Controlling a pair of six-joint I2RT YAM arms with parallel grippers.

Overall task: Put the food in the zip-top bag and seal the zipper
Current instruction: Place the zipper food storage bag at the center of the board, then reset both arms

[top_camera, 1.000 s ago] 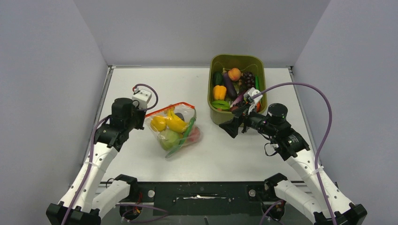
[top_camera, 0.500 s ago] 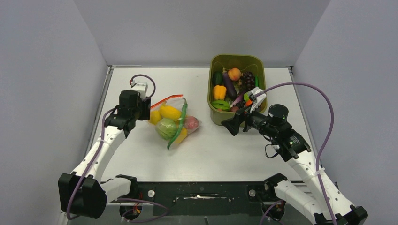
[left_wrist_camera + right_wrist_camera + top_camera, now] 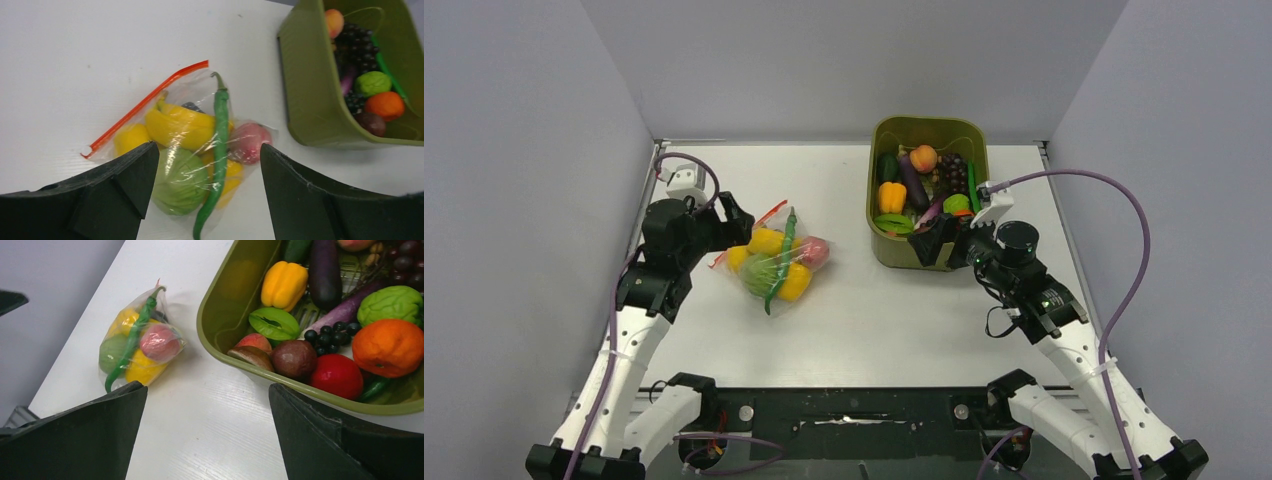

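Checking progress: food sits inside bag | zipper looks shut, you should confirm | left end effector released beside bag | right end effector released, well apart from bag

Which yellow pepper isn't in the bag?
The yellow pepper in the green tub, beside the purple eggplant. The other yellow peppers sit inside the clear bag.
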